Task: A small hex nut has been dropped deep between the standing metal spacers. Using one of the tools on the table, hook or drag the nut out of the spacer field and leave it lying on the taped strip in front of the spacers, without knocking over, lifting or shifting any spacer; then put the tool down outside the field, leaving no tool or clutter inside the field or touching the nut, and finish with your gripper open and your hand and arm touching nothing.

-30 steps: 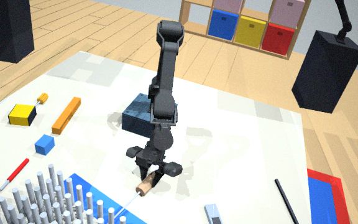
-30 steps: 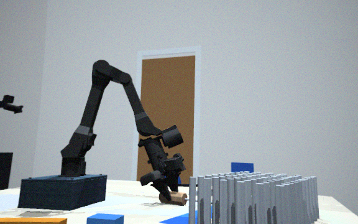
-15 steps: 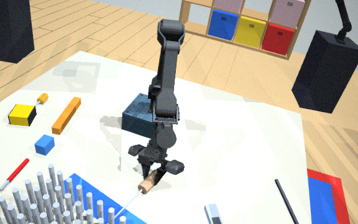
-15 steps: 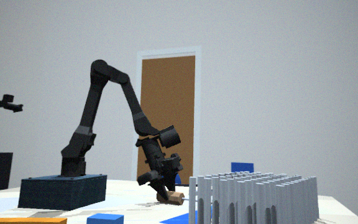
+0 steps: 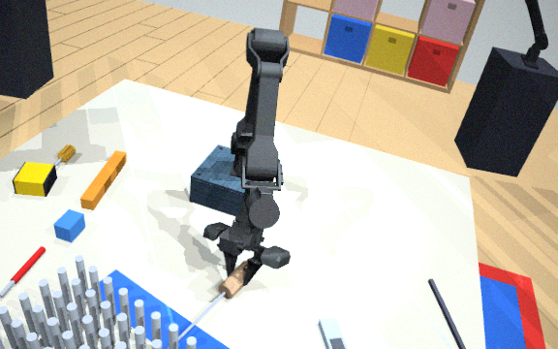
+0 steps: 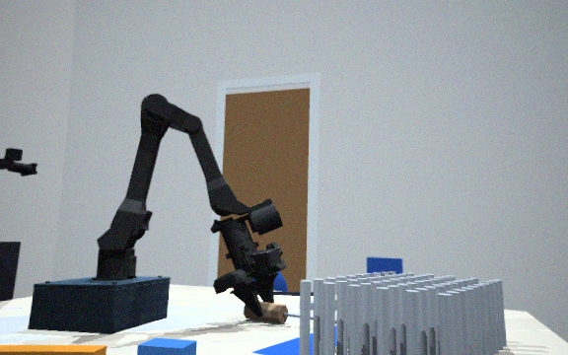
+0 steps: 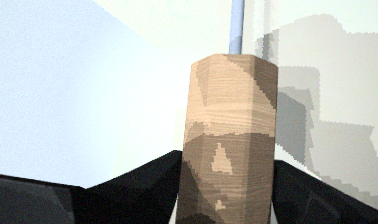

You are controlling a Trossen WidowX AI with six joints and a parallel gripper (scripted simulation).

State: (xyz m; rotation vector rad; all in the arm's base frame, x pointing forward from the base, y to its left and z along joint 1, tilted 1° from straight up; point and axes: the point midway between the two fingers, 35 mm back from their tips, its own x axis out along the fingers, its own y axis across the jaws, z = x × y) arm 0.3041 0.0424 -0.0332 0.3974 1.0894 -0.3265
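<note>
My gripper (image 5: 240, 277) (image 6: 264, 308) (image 7: 226, 165) is shut on the wooden handle (image 5: 231, 287) (image 6: 277, 314) (image 7: 235, 100) of a tool, low over the table. The tool's thin metal shaft (image 5: 206, 312) (image 7: 235, 25) runs from the handle over the blue taped strip (image 5: 150, 301) (image 6: 284, 346) toward the near-right corner of the spacer field. Its far end is hidden behind spacers or out of frame. The metal spacers (image 5: 87, 326) (image 6: 383, 306) that show stand upright. The hex nut does not show in any view.
Left in the top view are a red-handled tool (image 5: 29, 264), a blue block (image 5: 70, 225) (image 6: 167, 346), an orange bar (image 5: 104, 180), a yellow block (image 5: 35, 178) and an amber-handled tool (image 5: 66, 153). A pale grey object (image 5: 331, 332) and a black rod (image 5: 446, 312) lie right.
</note>
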